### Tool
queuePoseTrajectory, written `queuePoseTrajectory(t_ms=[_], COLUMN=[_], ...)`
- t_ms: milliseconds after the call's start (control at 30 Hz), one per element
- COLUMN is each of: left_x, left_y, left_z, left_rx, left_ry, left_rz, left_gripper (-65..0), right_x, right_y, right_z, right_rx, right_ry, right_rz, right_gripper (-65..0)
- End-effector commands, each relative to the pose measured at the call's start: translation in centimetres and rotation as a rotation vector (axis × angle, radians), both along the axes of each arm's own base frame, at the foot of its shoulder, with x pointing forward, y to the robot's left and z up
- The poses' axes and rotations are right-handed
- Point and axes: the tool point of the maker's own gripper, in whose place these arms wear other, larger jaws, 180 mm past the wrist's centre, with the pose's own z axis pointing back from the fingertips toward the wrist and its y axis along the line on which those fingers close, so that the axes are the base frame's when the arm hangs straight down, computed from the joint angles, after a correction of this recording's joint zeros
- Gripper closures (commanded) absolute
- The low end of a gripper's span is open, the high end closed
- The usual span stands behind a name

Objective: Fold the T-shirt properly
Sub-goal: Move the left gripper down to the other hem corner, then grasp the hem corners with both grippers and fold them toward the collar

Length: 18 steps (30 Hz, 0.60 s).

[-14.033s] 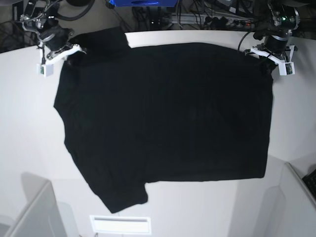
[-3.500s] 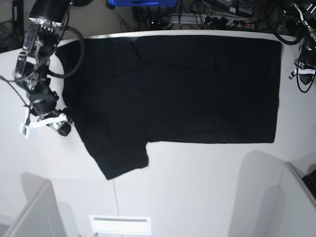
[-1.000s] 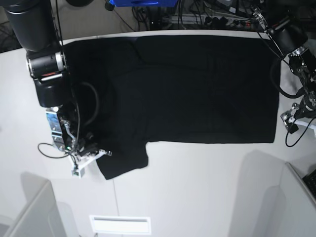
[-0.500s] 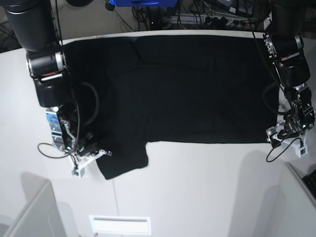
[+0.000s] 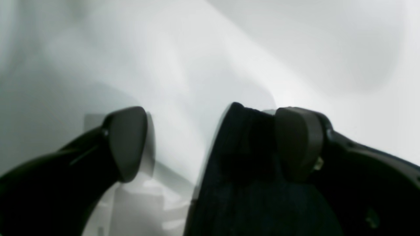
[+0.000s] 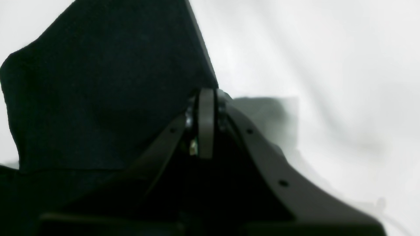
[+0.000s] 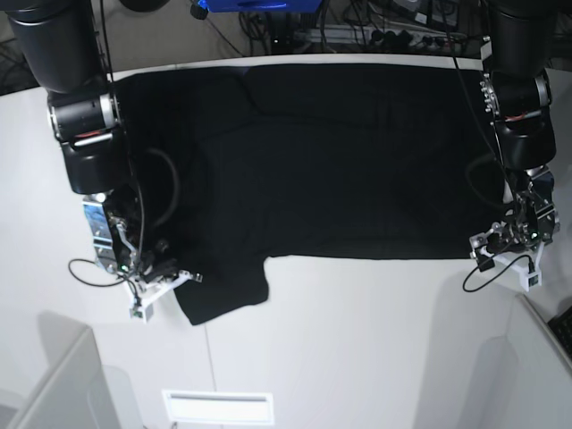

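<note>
1. Since half a second ago the left gripper (image 7: 505, 252) has slid a little further left along the near hem, so it now sits right at the T-shirt's (image 7: 340, 152) near right corner in the base view; the right gripper (image 7: 164, 279) has not shifted from the sleeve edge at the near left.
2. At the left gripper the jaws stand wide apart: the left wrist view shows one pad on bare table (image 5: 203, 65) and the other over the dark hem, with the cloth corner between them and not yet pinched.
3. At the right gripper the jaws are pressed together, their tips meeting right at the edge of the sleeve. Whether fabric is truly caught between them I cannot tell from these views.
4. Lying flat and plain side up, the T-shirt spans the far half of the white table from left to right, with one sleeve jutting toward the near left.
5. Likely trouble: the left jaws may close on the top layer alone, or slip off the thin corner, so the hem would lift unevenly and the fold would skew. If the right side holds nothing, the sleeve would stay behind.
6. No containers appear in any view.
</note>
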Motion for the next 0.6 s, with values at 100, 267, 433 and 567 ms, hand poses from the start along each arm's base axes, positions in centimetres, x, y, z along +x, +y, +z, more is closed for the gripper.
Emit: queuePoseTrajectory(t_ms=[100, 267, 433, 567], left_x=[0.72, 0.79, 0.62, 0.48], left_y=[0.50, 0.33, 0.30, -0.05], left_z=[1.17, 1.14, 0.90, 0.53], left_rx=[0.001, -0.001, -0.008, -0.015], left_ry=[-0.022, -0.023, -0.019, -0.013], left_rz=[0.005, 0.003, 0.006, 0.005], left_gripper=[-57.8, -57.8, -57.6, -48.1], right_x=[1.61, 1.61, 1.61, 1.62], right_y=[-0.49, -0.49, -0.49, -0.51], right_z=[1.91, 1.91, 1.91, 1.92], right_rx=[-0.004, -0.004, -0.004, -0.004], right_ry=[-0.048, -0.048, -0.048, -0.049], right_rz=[-0.004, -0.004, -0.004, -0.005], right_gripper=[0.0, 0.0, 0.0, 0.0])
